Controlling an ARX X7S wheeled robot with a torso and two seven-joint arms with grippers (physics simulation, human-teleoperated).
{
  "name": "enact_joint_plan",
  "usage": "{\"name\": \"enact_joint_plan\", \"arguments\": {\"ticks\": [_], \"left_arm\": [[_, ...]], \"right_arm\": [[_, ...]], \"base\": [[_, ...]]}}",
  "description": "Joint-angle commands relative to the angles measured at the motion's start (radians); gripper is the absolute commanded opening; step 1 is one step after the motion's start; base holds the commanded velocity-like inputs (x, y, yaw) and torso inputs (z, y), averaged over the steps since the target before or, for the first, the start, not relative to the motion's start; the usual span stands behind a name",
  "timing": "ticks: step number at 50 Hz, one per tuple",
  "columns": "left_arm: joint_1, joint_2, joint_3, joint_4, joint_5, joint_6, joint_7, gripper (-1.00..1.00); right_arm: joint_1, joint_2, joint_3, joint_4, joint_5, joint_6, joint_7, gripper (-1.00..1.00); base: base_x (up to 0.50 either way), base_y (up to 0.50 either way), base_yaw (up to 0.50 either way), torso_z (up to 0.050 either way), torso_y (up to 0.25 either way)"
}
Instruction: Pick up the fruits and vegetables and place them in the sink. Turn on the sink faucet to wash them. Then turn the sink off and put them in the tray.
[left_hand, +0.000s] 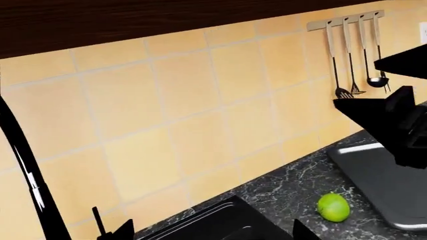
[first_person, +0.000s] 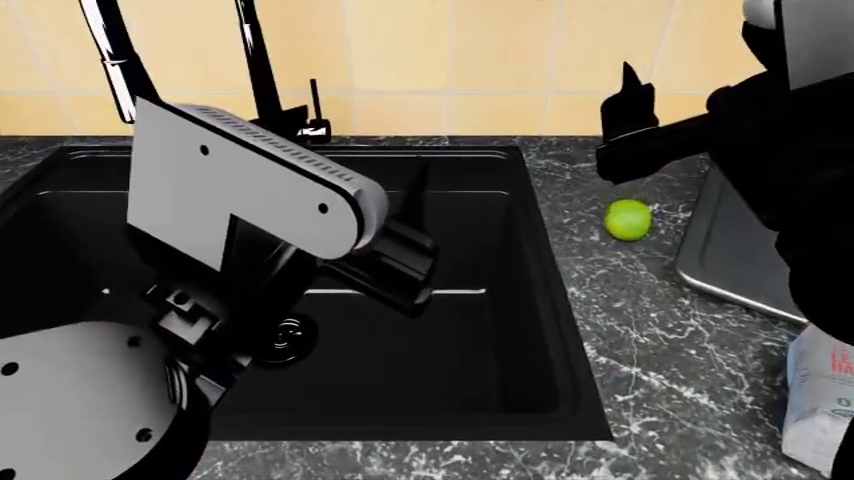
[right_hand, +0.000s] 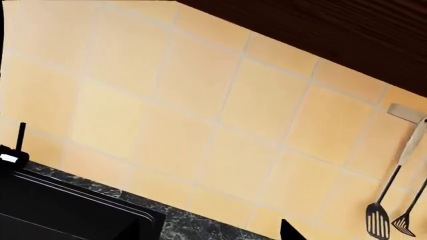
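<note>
A bright green lime (first_person: 627, 220) (left_hand: 333, 207) lies on the dark marble counter between the black sink (first_person: 534, 300) (left_hand: 213, 222) and the dark grey tray (first_person: 727, 250) (left_hand: 387, 185). My left gripper (first_person: 407, 240) (left_hand: 213, 232) hangs open over the sink basin, nothing between its fingers. My right gripper (first_person: 634, 120) (right_hand: 210, 232) is open and empty, raised above the counter just behind the lime. The glossy black sink faucet (first_person: 114, 60) (left_hand: 23, 170) rises at the sink's back left, with its small lever (first_person: 316, 115) (right_hand: 13, 155) beside it. My left arm hides much of the basin floor.
A white-and-orange printed bag (first_person: 821, 400) stands at the counter's front right. Kitchen utensils (left_hand: 357, 55) (right_hand: 383, 215) hang from a rail on the tiled wall. A dark wooden cabinet (left_hand: 133, 20) runs overhead.
</note>
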Motion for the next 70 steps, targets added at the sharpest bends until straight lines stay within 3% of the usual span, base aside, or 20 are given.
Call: {"name": "enact_joint_plan", "arguments": {"ticks": [1, 12, 18, 28, 40, 51, 60, 70], "left_arm": [[-0.002, -0.018, 0.034, -0.009, -0.035, 0.035, -0.033, 1.00], [-0.007, -0.031, 0.048, -0.017, -0.044, 0.056, -0.050, 1.00], [-0.014, -0.028, 0.069, -0.021, -0.042, 0.066, -0.055, 1.00], [-0.015, -0.041, 0.082, -0.027, -0.050, 0.084, -0.062, 1.00], [-0.019, -0.058, 0.094, -0.031, -0.053, 0.104, -0.065, 1.00], [-0.023, -0.073, 0.100, -0.034, -0.065, 0.120, -0.076, 1.00], [-0.021, -0.079, 0.116, -0.035, -0.058, 0.133, -0.075, 1.00], [0.002, -0.085, 0.138, -0.033, 0.014, 0.174, -0.033, 1.00]], "right_arm": [[0.062, 0.046, -0.110, 0.105, 0.145, -0.005, 0.185, 1.00], [0.077, 0.055, -0.133, 0.134, 0.185, -0.026, 0.204, 1.00], [0.205, 0.048, -0.320, 0.369, 0.031, -0.162, 0.023, 1.00], [0.467, -0.081, -0.676, 0.893, -0.192, -0.264, -0.290, 1.00], [0.569, -0.178, -0.895, 1.186, -0.307, -0.317, -0.473, 1.00], [0.547, -0.262, -0.977, 1.401, -0.367, -0.418, -0.550, 1.00], [0.512, -0.298, -0.965, 1.482, -0.369, -0.497, -0.569, 1.00], [0.498, -0.381, -0.972, 1.727, -0.413, -0.636, -0.588, 1.00]], "base": [[0.00, 0.00, 0.00, 0.000, 0.000], [0.00, 0.00, 0.00, 0.000, 0.000], [0.00, 0.00, 0.00, 0.000, 0.000], [0.00, 0.00, 0.00, 0.000, 0.000], [0.00, 0.00, 0.00, 0.000, 0.000], [0.00, 0.00, 0.00, 0.000, 0.000], [0.00, 0.00, 0.00, 0.000, 0.000], [0.00, 0.00, 0.00, 0.000, 0.000]]}}
